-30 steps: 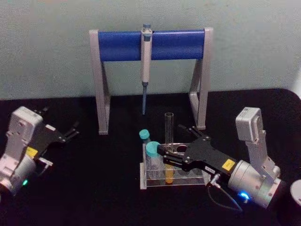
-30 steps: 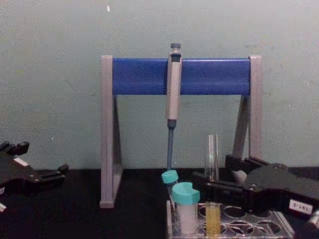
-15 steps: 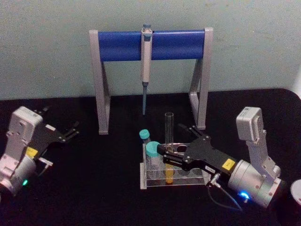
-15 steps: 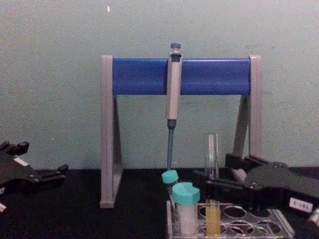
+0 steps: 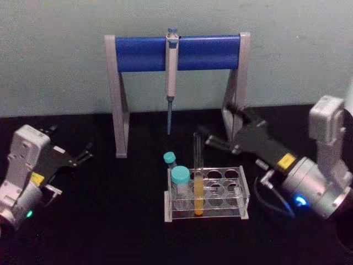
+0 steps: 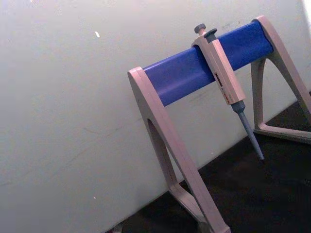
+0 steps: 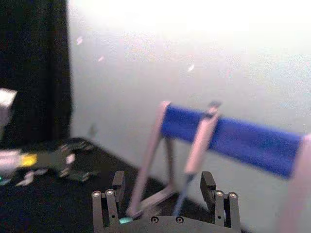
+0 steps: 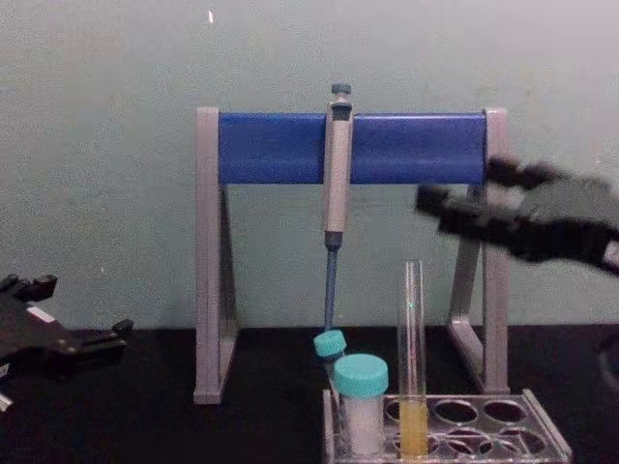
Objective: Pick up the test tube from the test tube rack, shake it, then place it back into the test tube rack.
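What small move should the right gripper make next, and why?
Probably retreat further to its right side and park. The test tube stands upright in the test tube rack, and the right gripper is open, empty and above the rack, so nothing seems left to handle. The left gripper rests at the left.

The right end effector [image 5: 214, 138] is held raised above the worktop on the robot's right, with its arm angled up and inward toward the centre. Its two fingers [image 7: 115, 187] are spread apart, and nothing is held between them. The left end effector [image 5: 85, 153] is seen low on the robot's left, pointed inward with its fingers parted and empty.
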